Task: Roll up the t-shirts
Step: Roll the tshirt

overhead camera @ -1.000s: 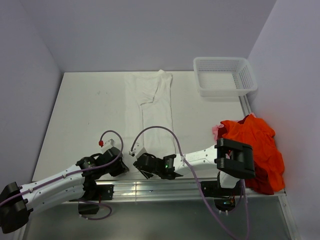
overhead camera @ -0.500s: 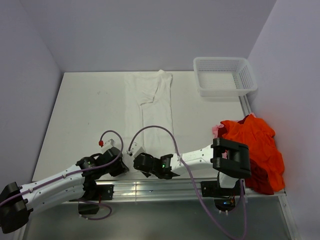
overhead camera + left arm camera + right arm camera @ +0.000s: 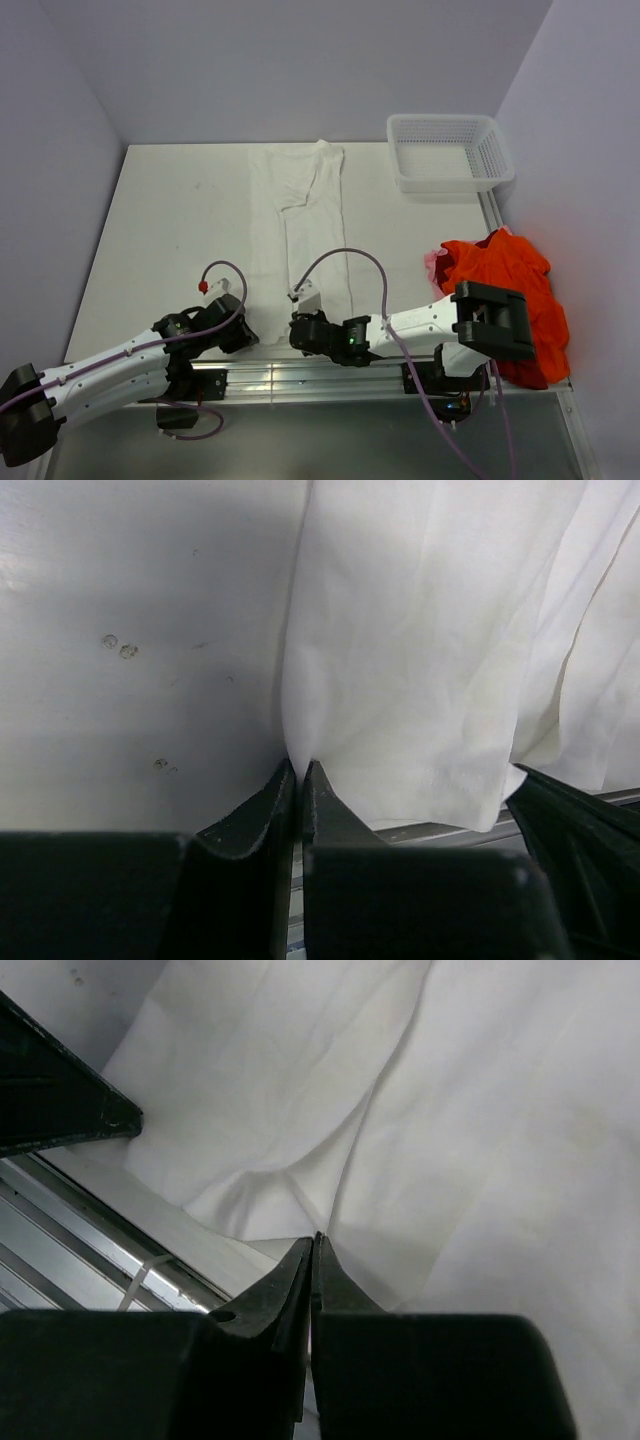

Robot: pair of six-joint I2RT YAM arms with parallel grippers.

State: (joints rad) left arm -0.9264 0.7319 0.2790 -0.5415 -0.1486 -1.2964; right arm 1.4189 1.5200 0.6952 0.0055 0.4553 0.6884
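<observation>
I see the white t-shirt [image 3: 300,215] lying as a long, softly creased strip down the middle of the bench [image 3: 170,220], its near hem at the front edge, where my left claw [image 3: 299,768] clenches on the thin cloth and my right claw is shut, the orange t-shirts [image 3: 512,285] heaped well apart at the right.

The right arm [image 3: 420,325] hides the white shirt [image 3: 300,215]'s bottom edge, low middle, and part of the orange shirts [image 3: 520,285], right.
</observation>
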